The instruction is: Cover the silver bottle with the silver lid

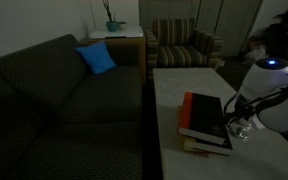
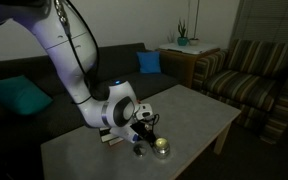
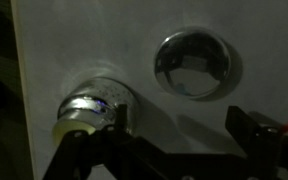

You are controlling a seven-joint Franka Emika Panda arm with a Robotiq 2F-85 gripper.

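Note:
In the wrist view the silver bottle (image 3: 89, 105) stands on the pale table at the left, its top ring glinting, partly behind my left finger. The silver lid (image 3: 194, 62), a round shiny dome, lies apart from it to the upper right. My gripper (image 3: 179, 120) is open and empty above the bare table between them, with one dark finger by the bottle and the other at the right. In an exterior view my gripper (image 2: 144, 125) hangs low over two small shiny things (image 2: 160, 147); I cannot tell there which is which.
A red-and-black book stack (image 1: 206, 118) lies on the table (image 1: 184, 90) right next to the gripper (image 1: 239, 120). A dark sofa (image 1: 64, 100) with a blue cushion runs along one side. A striped armchair (image 2: 249, 75) stands beyond the table's far end.

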